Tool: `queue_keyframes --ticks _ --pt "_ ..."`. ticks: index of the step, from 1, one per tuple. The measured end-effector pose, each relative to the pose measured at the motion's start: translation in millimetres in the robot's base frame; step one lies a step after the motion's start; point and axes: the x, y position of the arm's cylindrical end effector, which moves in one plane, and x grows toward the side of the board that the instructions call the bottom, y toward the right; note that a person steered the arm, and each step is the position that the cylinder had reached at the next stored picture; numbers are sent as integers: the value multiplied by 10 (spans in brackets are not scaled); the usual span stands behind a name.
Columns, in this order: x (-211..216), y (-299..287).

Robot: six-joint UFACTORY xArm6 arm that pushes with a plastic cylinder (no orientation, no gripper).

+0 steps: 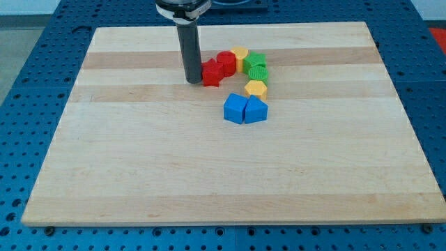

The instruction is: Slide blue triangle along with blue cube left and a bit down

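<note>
Blue pair sits just below the middle of the cluster: blue cube (235,109) on the view's left, blue triangle (256,110) touching it on the view's right. A yellow block (256,88) lies just above the triangle.

My tip (191,81) is up by the red blocks, touching or nearly touching the left side of the red star-like block (211,73); a second red block (225,61) sits behind it. Tip is well apart from both blue pieces. No gripper here, only the rod, so nothing is held.

Step in hand, by my reading: the approach has not begun. The next move calls for bringing the tip round to the view's right of the triangle, slightly above it, without knocking the yellow block or the two green blocks (256,64), then pushing left and a bit down so the triangle drives the cube along.

Surface: pale wooden board (139,174), banded grain, open to the left of the pair. Around it, a blue perforated table (28,84).
</note>
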Motion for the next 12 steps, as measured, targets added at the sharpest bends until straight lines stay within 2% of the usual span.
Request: queue_keyframes --ticks 2,3,5,6,7,8,9,10,12 --pt "95 77" --pt "349 -48" --pt "1061 63" --pt "1375 233" --pt "1488 659" --pt "1479 1272" --pt "1242 1804" --pt "958 1989" --pt "935 1793"
